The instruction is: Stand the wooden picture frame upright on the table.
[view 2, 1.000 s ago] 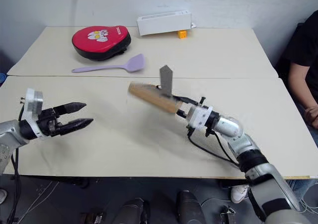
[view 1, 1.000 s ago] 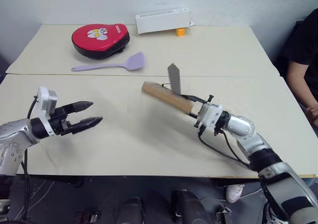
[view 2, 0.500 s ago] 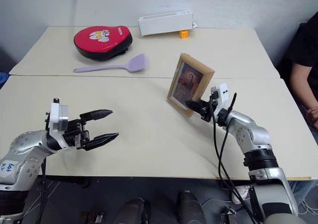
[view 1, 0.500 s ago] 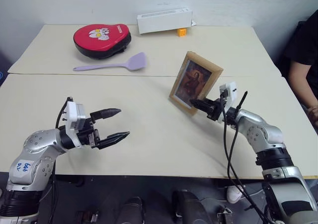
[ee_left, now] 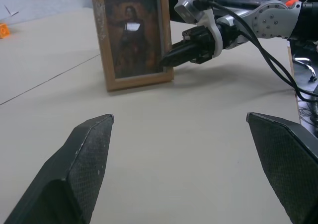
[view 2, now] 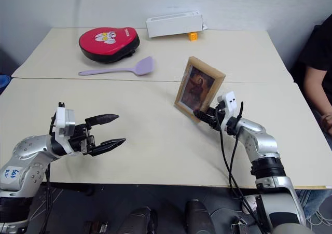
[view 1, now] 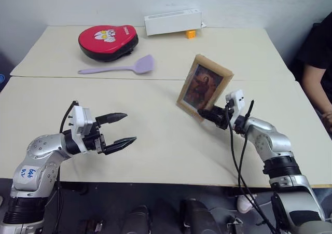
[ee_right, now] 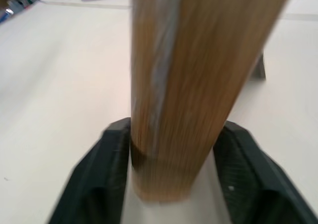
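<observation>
Standing right of centre on the bench [view 1: 155,156], the wooden picture frame [view 1: 204,86] leans back slightly, picture facing the camera. The right tool [view 1: 203,113] is opening astride its lower right edge, judged to steady it until its stand bears. The left tool [view 1: 129,127] hovers spread at lower left, well apart. The white box [view 1: 172,21] at top centre is closed; contents cannot be told.

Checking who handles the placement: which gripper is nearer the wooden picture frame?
Right. The right gripper is at the wooden picture frame, fingers astride its lower edge; the left gripper hangs apart, well off.
</observation>
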Robot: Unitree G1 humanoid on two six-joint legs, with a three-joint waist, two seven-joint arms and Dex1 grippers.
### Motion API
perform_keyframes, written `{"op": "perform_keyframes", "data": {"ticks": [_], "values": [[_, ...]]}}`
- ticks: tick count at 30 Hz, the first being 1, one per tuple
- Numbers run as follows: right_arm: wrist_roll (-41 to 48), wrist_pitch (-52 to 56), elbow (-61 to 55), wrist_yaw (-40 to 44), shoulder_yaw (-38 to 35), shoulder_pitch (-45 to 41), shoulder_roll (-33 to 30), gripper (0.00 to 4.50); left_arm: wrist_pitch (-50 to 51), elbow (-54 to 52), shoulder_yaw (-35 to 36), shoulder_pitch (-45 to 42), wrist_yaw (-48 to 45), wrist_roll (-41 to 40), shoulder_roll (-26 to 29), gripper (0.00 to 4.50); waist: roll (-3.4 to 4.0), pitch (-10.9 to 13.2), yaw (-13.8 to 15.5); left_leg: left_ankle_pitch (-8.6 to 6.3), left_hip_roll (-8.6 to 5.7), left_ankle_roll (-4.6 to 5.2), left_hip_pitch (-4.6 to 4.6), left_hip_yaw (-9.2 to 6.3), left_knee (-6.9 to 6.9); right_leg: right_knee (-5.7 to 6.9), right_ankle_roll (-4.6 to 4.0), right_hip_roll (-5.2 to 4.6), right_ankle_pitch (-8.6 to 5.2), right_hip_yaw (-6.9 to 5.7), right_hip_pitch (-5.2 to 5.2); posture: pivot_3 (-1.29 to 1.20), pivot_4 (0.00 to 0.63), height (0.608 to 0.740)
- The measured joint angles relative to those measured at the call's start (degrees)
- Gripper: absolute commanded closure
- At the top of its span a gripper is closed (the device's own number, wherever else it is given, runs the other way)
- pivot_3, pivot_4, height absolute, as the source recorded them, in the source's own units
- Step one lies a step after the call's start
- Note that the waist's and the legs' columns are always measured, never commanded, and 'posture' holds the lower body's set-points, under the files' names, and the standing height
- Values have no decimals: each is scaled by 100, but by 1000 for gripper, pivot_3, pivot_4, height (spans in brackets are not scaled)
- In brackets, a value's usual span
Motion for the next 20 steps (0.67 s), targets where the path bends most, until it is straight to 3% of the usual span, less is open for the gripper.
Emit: {"op": "perform_keyframes", "data": {"ticks": [3, 9, 16, 20], "values": [[0, 93, -327, 202, -30, 204, -92, 56, -13, 20, 5, 3, -29, 50, 0, 0, 0, 0, -6, -1, 0, 2, -1, 1, 0, -1, 2, 0, 1, 1, 0, 0, 150, 740], [-21, -203, -849, 772, -445, 912, -632, 20, -303, 343, 158, 348, -83, 415, 47, 0, 0, 0, 0, -3, -1, 5, 0, 2, -6, -12, 2, 0, 1, 1, 0, 0, 150, 740], [-749, -3684, -1073, 2404, -1108, 2295, -1535, 20, -1375, 1067, 542, 1234, -5, 1420, 335, 0, -1, 0, 2, -20, -2, 33, 20, 9, -19, -26, 2, 2, 1, 3, 15, 0, 150, 740], [-907, -4642, -777, 2811, -1210, 2618, -1649, 20, -1699, 1282, 761, 1372, 13, 1540, 378, 0, -1, 1, -7, -23, -1, 40, 46, 7, -17, -27, 4, -1, 2, 4, 40, 0, 150, 740]]}}
